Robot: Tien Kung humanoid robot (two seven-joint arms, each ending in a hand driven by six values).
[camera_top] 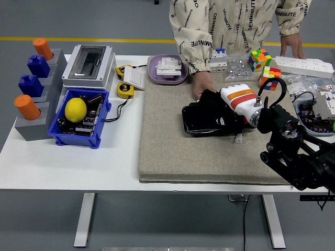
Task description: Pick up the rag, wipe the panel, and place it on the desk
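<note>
Head view: your right hand sits center-right of frame, fingers clenched on the black rag, pressing it onto the dark panel on the beige mat. Person's hand rests just above the rag, upper center. Left arm isn't visible.

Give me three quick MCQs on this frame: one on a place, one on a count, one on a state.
1. Where is the lemon?
A. blue bin
B. purple tray
C. beige mat

2. How many Rubik's cubes are on the table?
A. one
B. two
C. four

3. What is the right hand doing?
A. hanging open
B. pressing the black rag
C. lifting a tape measure

Answers: 1 A, it sits in the blue bin. 2 B, two by the far edge. 3 B, fingers lie on the rag over the black panel.
</note>
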